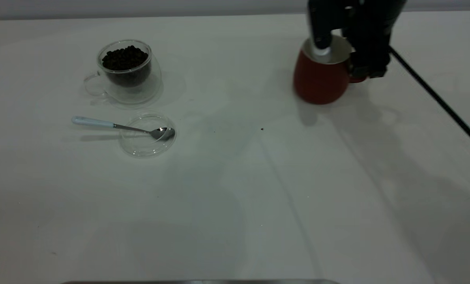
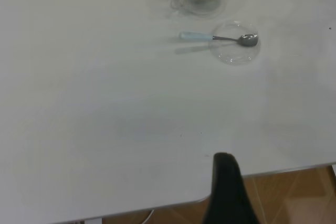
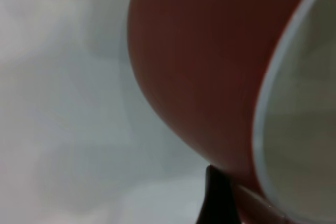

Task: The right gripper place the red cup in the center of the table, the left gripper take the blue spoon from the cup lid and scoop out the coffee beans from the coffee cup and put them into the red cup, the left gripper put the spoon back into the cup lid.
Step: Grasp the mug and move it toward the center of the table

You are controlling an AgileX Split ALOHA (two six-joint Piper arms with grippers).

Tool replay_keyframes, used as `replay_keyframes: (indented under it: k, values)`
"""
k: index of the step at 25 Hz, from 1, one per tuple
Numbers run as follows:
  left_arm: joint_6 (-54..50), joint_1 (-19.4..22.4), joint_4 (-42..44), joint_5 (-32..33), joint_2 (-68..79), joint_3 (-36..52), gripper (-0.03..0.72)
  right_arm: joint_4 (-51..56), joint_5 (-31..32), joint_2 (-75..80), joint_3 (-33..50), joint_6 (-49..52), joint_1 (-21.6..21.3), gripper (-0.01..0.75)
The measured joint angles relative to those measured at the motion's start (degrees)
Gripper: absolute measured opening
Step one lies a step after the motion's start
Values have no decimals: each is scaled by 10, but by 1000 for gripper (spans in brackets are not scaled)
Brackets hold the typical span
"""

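One red cup (image 1: pixel 319 81) btwn right gripper (image 1: pixel 339 49) jaws.

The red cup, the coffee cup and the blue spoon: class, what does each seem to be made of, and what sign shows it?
The red cup: probably glazed ceramic, opaque dark red outside, pale inside.
The coffee cup: clear glass, seemingly double-walled; the coffee beans show through.
The blue spoon: shiny metal bowl that reflects light; pale blue matte handle, perhaps plastic or ceramic.
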Motion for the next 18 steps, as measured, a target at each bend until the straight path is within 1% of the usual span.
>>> replay_keyframes:
  k: [6, 11, 14, 18]
  values:
    - [0, 0, 0, 0, 0, 0, 563, 12, 0, 0, 0, 16, 53, 591]
    - [0, 0, 0, 0, 0, 0, 563, 26, 0, 0, 0, 54, 100, 591]
    - [-2, 0, 0, 0, 0, 0, 563, 28, 2, 0, -6, 102, 126, 591]
    - [-1, 0, 0, 0, 0, 0, 563, 29, 28, -5, -28, 208, 141, 591]
